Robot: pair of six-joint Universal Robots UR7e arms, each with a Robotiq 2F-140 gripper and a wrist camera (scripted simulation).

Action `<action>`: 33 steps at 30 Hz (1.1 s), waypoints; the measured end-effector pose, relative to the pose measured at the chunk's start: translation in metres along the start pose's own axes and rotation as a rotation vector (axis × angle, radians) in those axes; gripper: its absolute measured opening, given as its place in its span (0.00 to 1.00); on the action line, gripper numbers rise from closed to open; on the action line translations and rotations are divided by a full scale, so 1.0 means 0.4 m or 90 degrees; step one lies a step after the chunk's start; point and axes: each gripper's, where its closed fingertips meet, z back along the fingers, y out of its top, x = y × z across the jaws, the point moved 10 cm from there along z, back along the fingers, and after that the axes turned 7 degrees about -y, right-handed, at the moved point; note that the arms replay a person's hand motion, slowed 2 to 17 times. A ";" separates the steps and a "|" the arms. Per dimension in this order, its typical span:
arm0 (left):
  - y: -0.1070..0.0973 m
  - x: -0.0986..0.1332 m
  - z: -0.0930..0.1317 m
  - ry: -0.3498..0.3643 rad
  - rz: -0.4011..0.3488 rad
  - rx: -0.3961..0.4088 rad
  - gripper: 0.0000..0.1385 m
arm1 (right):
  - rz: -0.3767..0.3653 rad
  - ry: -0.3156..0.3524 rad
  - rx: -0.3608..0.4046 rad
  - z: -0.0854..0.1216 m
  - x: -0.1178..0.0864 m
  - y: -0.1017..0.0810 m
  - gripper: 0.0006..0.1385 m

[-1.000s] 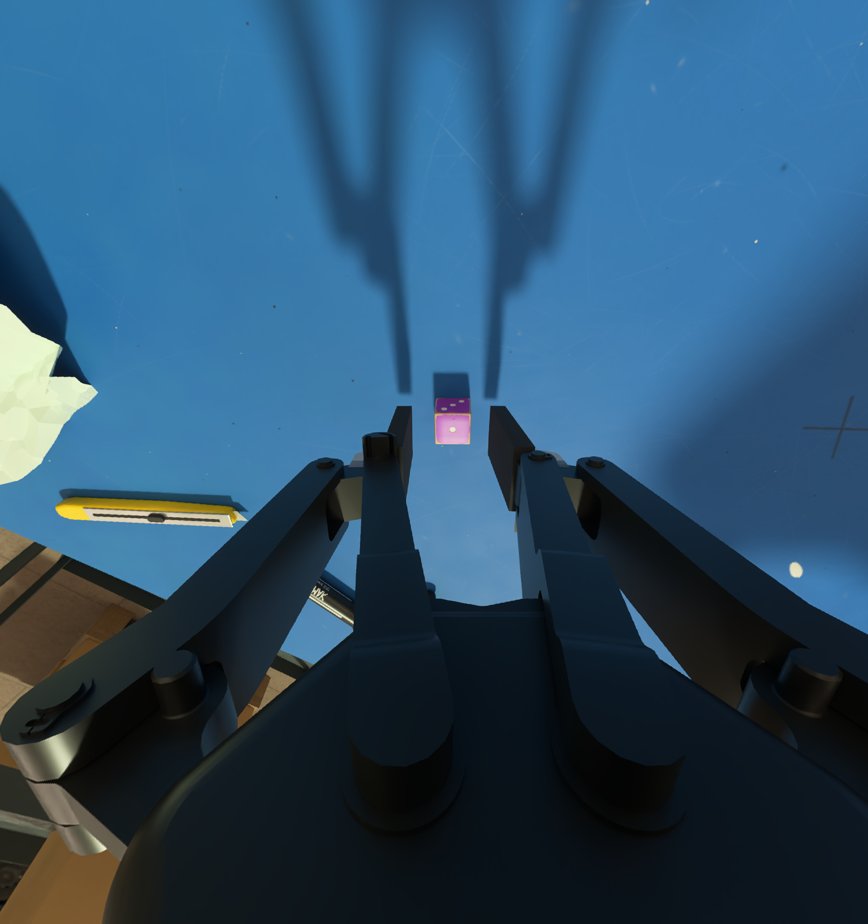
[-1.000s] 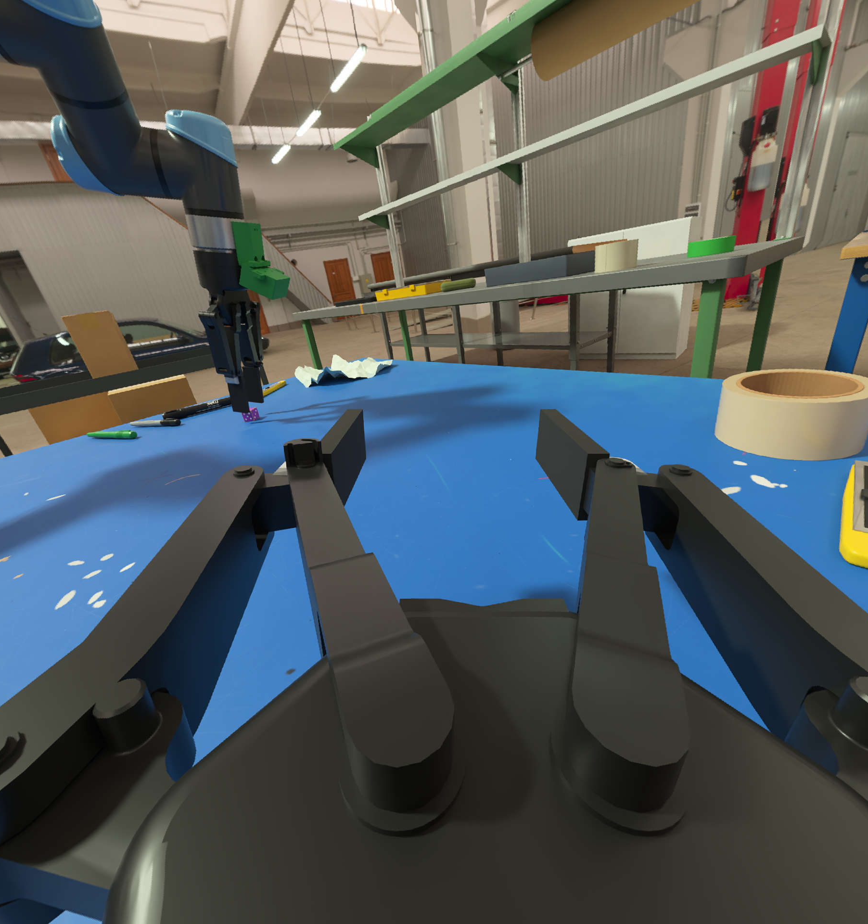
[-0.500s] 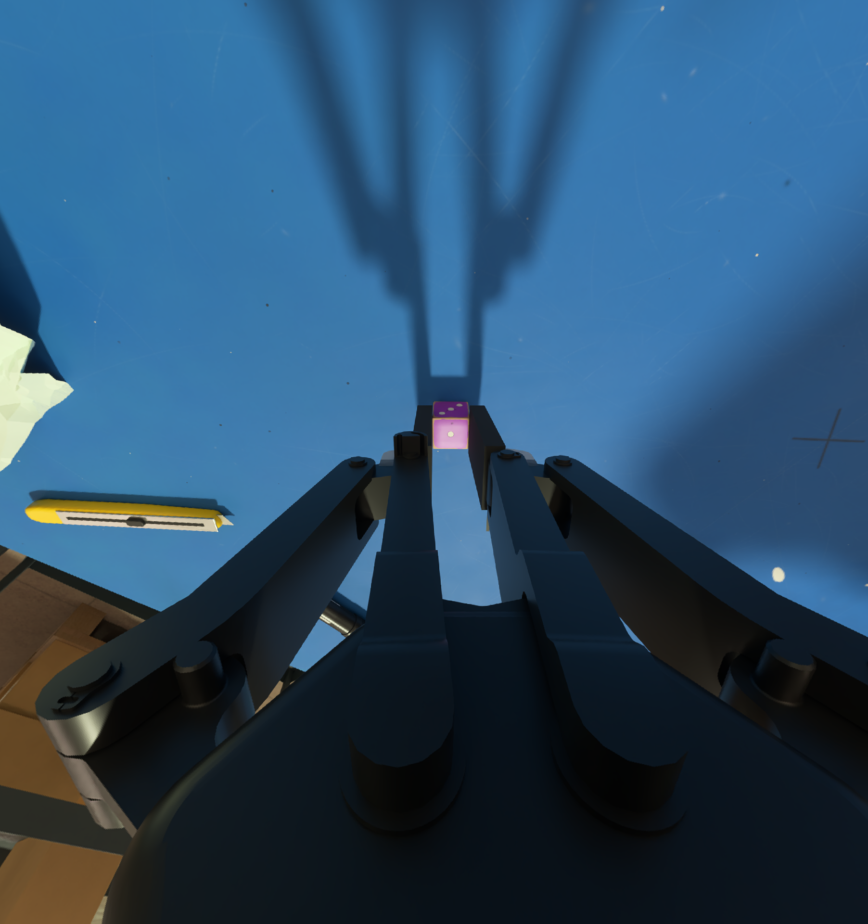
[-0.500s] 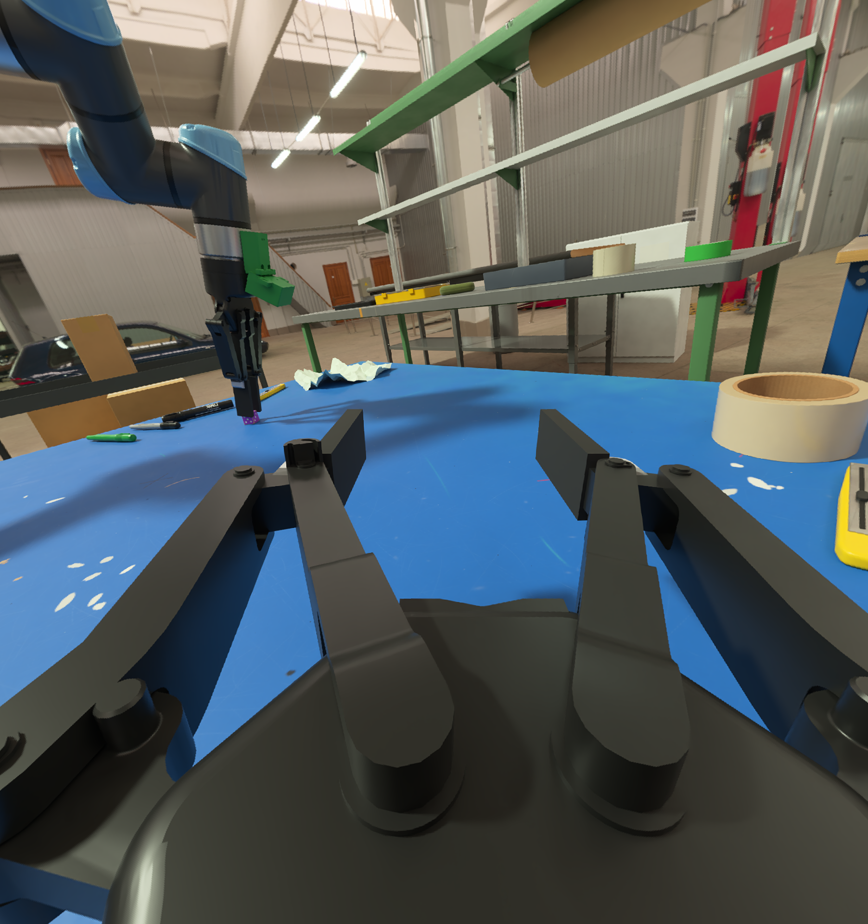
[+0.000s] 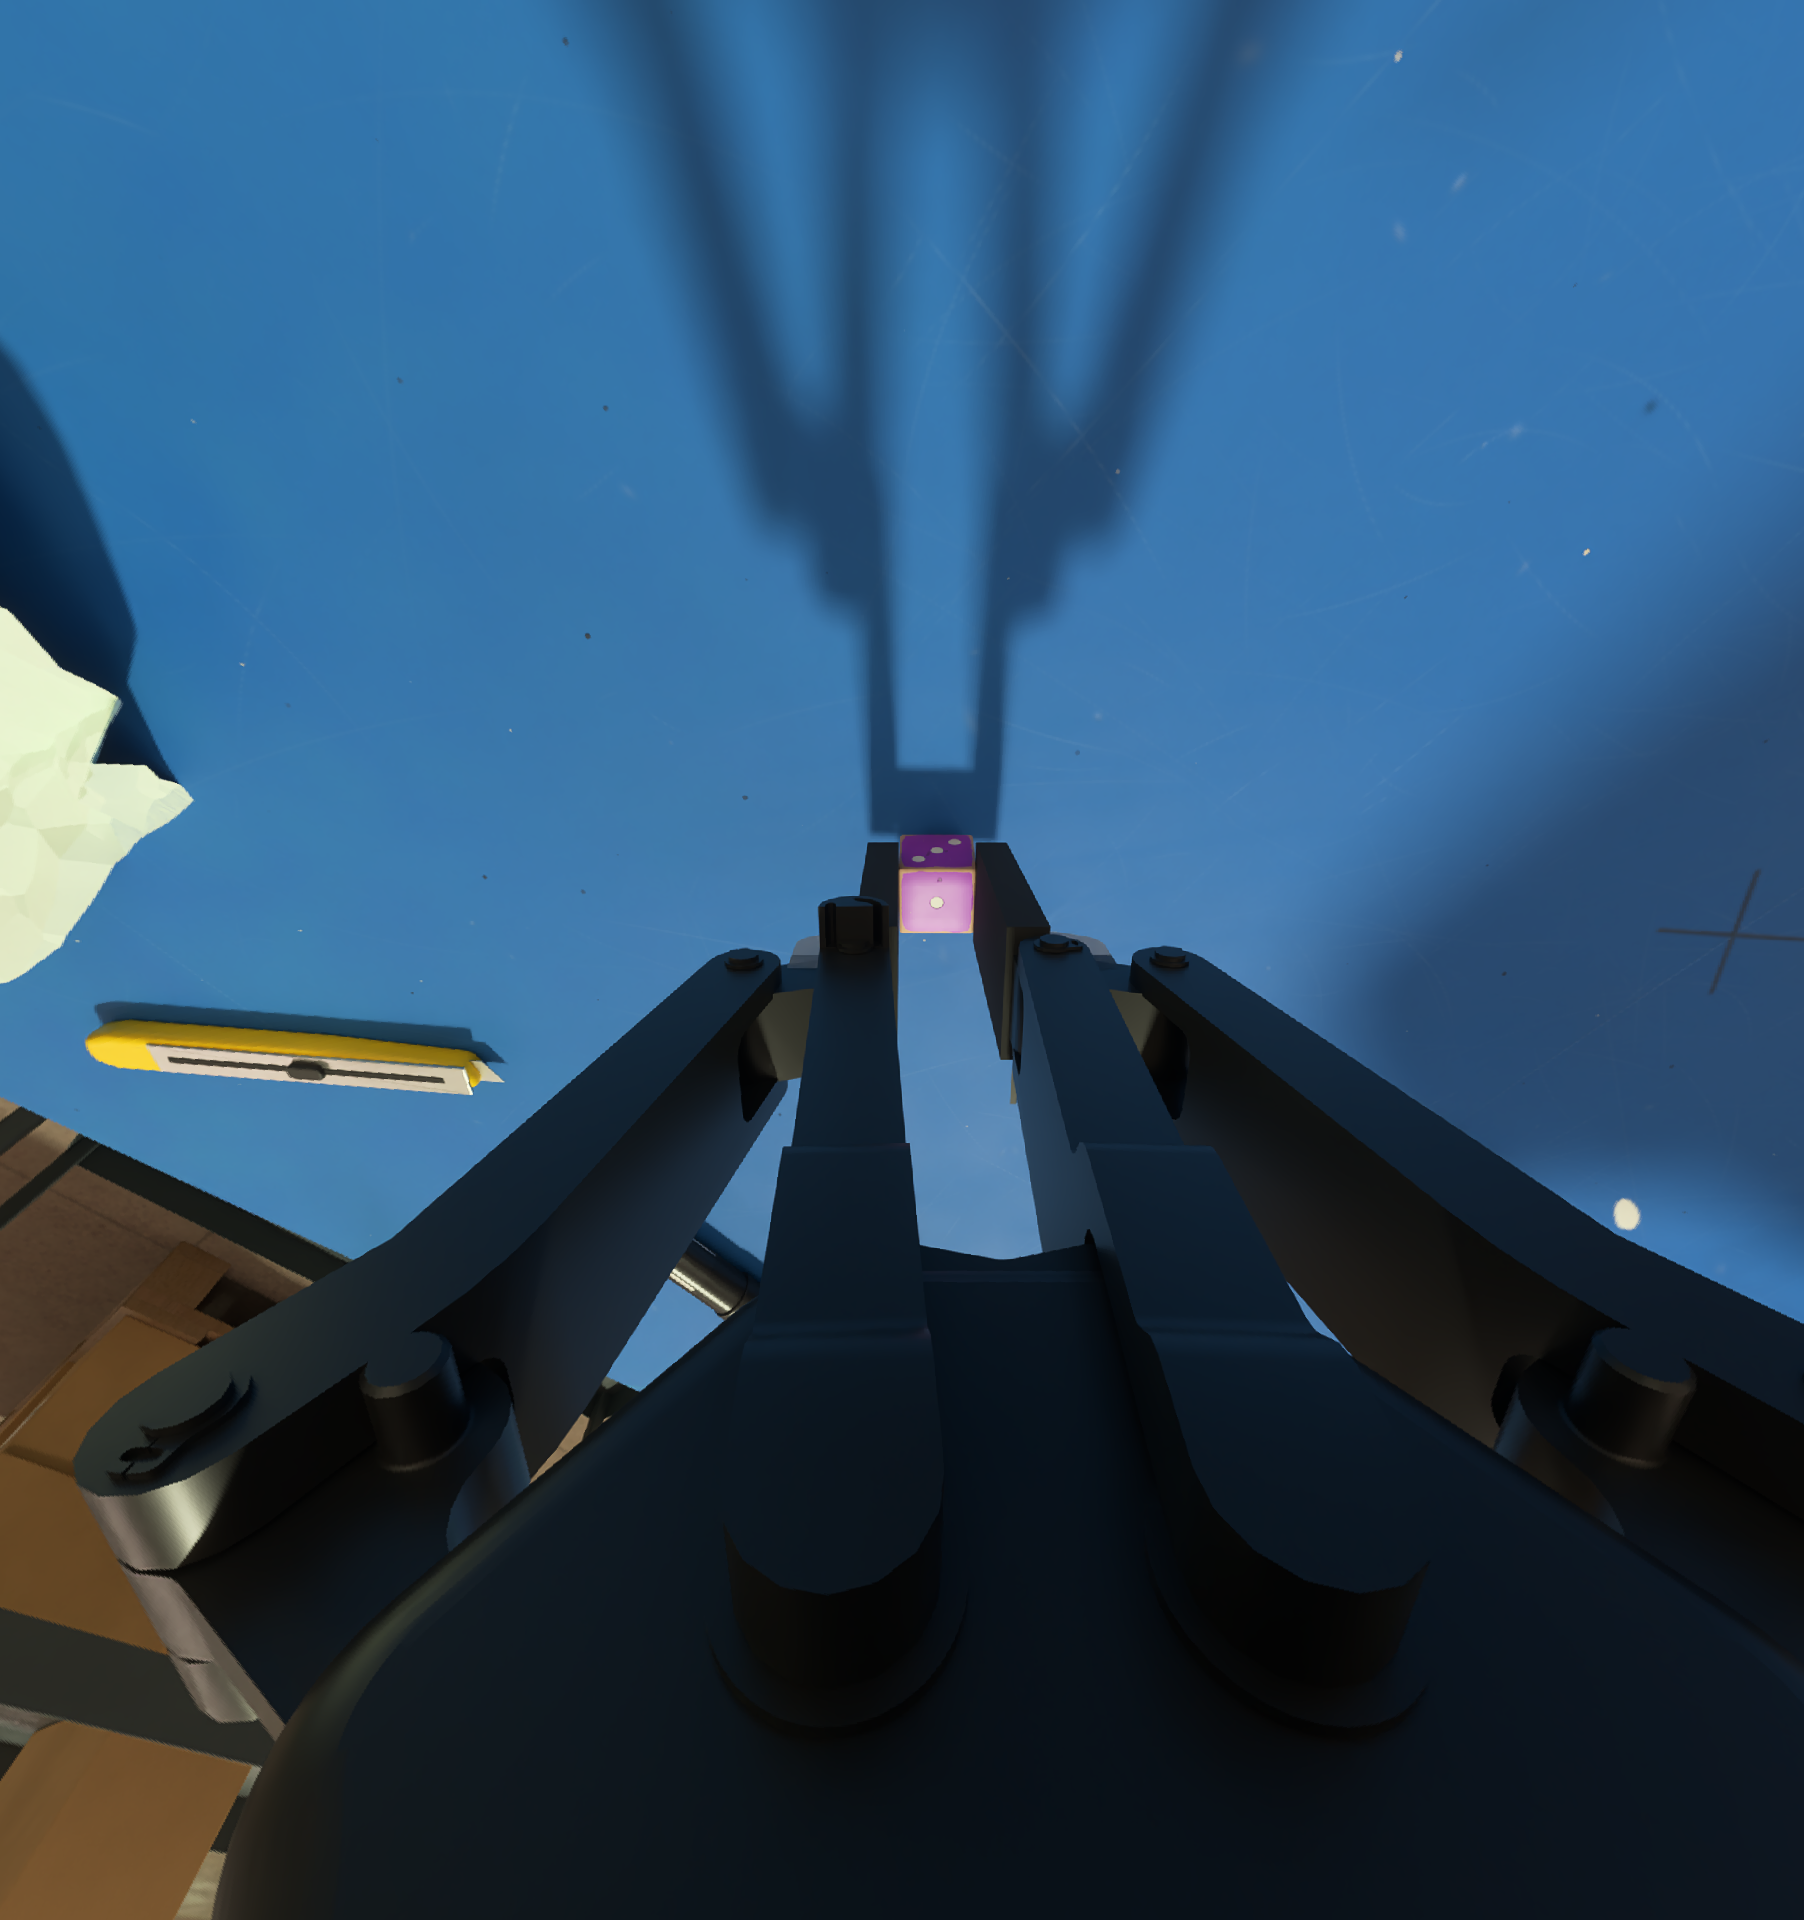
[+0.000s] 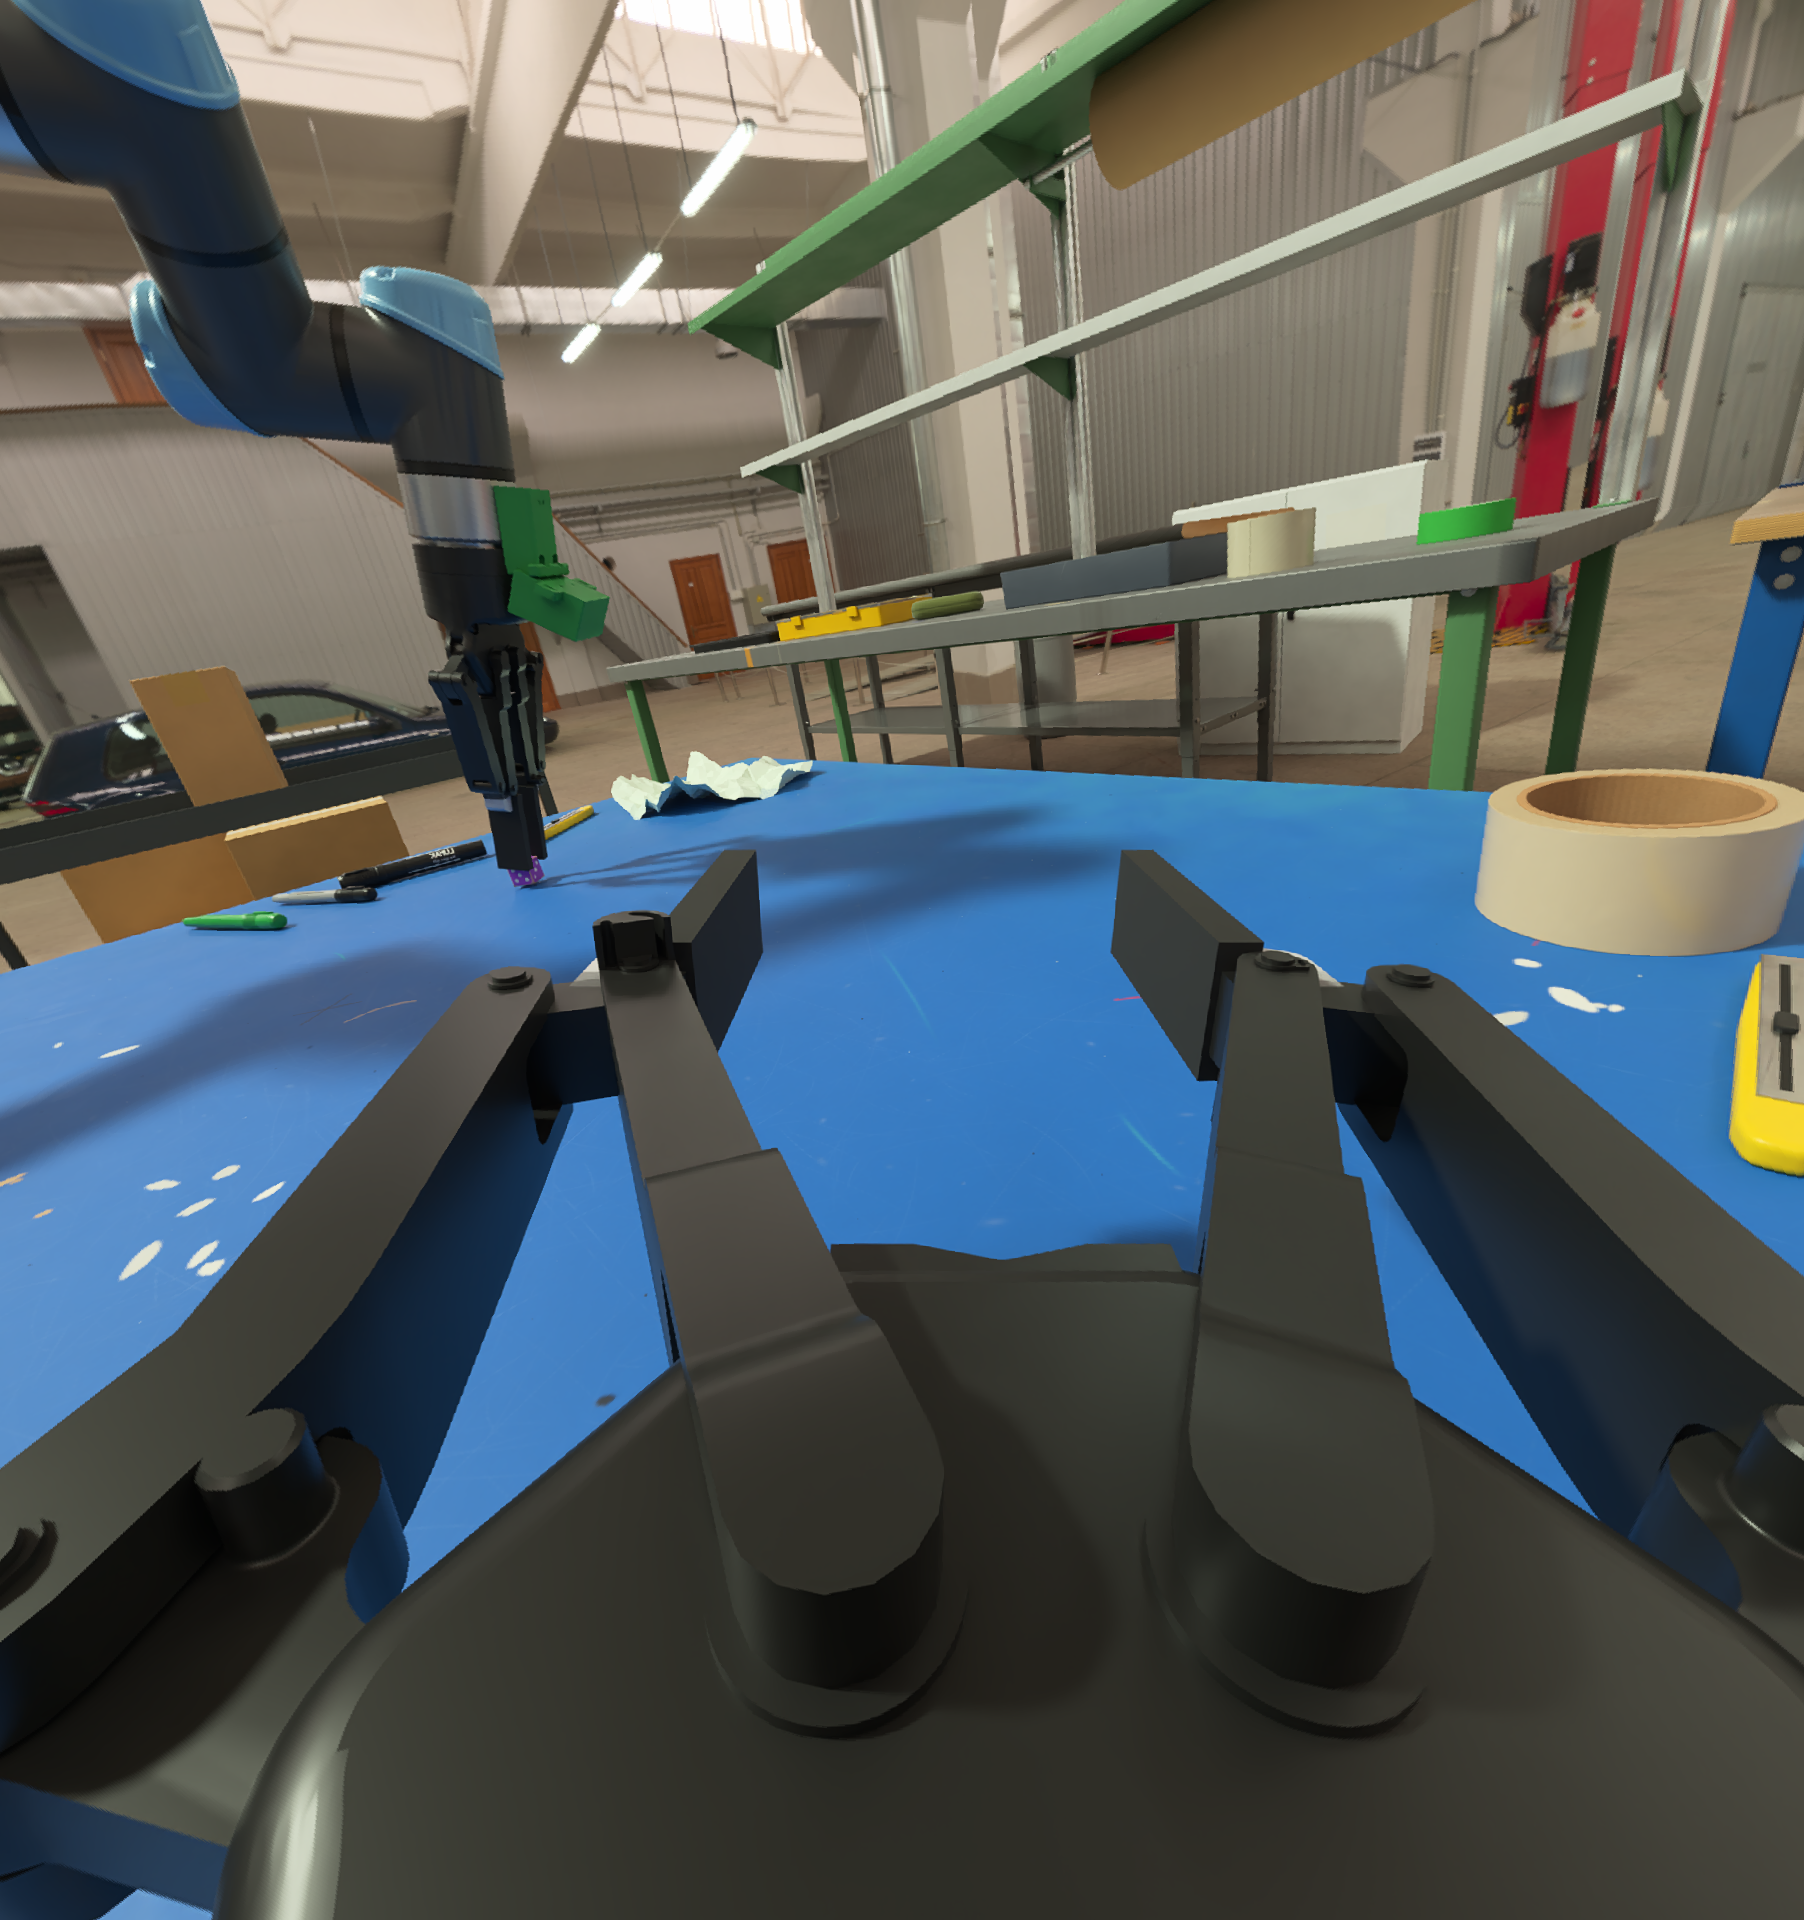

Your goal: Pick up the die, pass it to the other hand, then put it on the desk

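Note:
A small purple die (image 5: 936,885) with pale pips sits between the fingertips of my left gripper (image 5: 936,873), which points straight down at the blue desk (image 5: 462,416) and is shut on it. In the right wrist view the die (image 6: 526,875) shows tiny at the far left under the left gripper's fingers (image 6: 516,831), at or just above the desk top. My right gripper (image 6: 934,914) is open and empty, low over the near middle of the desk (image 6: 929,1039), far from the die.
Near the die lie a yellow box cutter (image 5: 290,1060) and crumpled pale paper (image 5: 15,790). The right wrist view shows black markers (image 6: 415,864), a green marker (image 6: 238,921), a tape roll (image 6: 1646,857) and a second yellow cutter (image 6: 1783,1065) at right.
My left gripper has closed from open around the die to shut on it. It has then risen slightly. The right gripper has hardly moved.

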 end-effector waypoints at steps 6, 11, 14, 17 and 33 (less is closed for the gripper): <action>0.001 0.000 0.022 0.013 0.001 0.029 0.14 | -0.003 0.000 0.001 0.002 0.001 0.000 0.64; 0.005 0.002 0.051 0.023 0.002 0.072 0.14 | -0.007 -0.001 0.002 0.002 0.002 0.001 0.64; 0.009 0.006 0.073 0.029 0.001 0.106 0.14 | -0.010 -0.002 0.003 0.002 0.002 0.002 0.64; 0.014 0.012 0.098 0.036 -0.004 0.145 0.14 | -0.015 -0.003 0.005 0.002 0.003 0.003 0.64; 0.071 0.111 0.240 0.080 -0.112 0.418 0.14 | -0.083 0.009 0.013 -0.010 0.004 0.022 0.62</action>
